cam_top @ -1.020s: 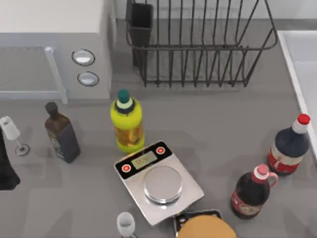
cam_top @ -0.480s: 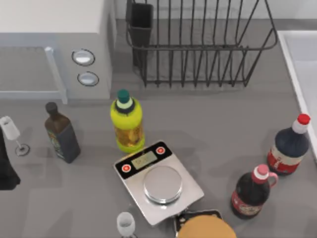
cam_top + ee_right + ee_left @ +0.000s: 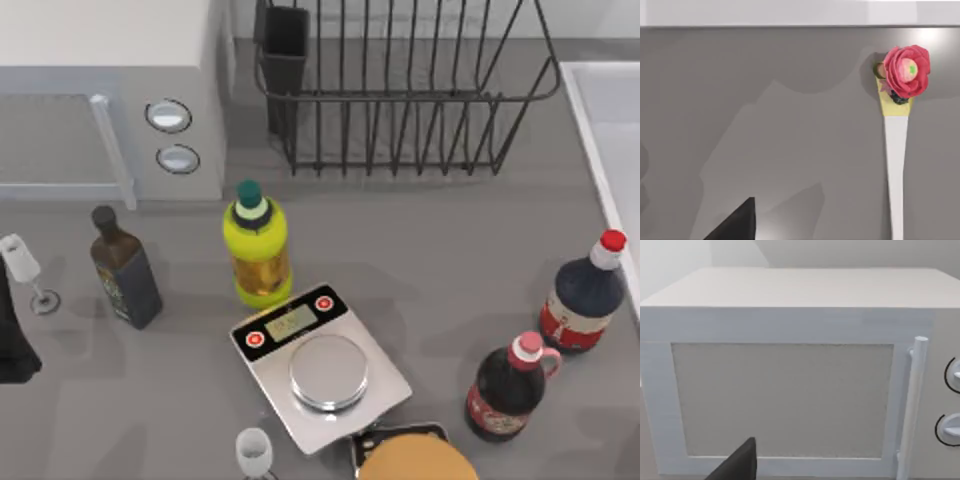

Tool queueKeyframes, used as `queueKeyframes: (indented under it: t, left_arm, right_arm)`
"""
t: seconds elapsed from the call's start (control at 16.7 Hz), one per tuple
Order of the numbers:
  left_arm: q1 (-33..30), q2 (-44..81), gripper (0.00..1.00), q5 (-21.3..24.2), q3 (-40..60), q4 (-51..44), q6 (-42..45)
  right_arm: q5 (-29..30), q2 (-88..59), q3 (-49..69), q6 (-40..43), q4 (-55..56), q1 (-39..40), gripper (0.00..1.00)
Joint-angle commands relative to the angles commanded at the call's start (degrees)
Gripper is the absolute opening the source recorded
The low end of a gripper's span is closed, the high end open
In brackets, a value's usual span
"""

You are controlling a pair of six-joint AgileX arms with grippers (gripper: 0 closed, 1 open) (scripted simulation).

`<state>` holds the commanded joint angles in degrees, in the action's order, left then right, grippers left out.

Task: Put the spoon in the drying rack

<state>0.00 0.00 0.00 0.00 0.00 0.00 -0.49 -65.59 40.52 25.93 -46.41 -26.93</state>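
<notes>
Black wire drying rack (image 3: 400,95): top view, far edge of table, right of microwave (image 3: 110,95).
Left arm (image 3: 12,335): top view, left edge; grip state cannot be told.
Spoon (image 3: 896,150): right wrist view, flat on grey table (image 3: 765,125), rose-decorated end; right gripper's opening undeterminable.
</notes>
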Motion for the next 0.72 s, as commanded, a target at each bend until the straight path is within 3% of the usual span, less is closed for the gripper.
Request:
queueKeyframes:
  t: [0.36, 0.72]
  left_arm:
    - [0.00, 0.00, 1.00, 0.00, 0.00, 0.00, 0.00]
    - [0.00, 0.00, 1.00, 0.00, 0.00, 0.00, 0.00]
  right_arm:
    - [0.16, -16.94, 12.43, 7.31, -12.28, -7.86, 1.00]
    - [0.17, -18.55, 13.67, 8.00, -13.32, -8.43, 1.00]
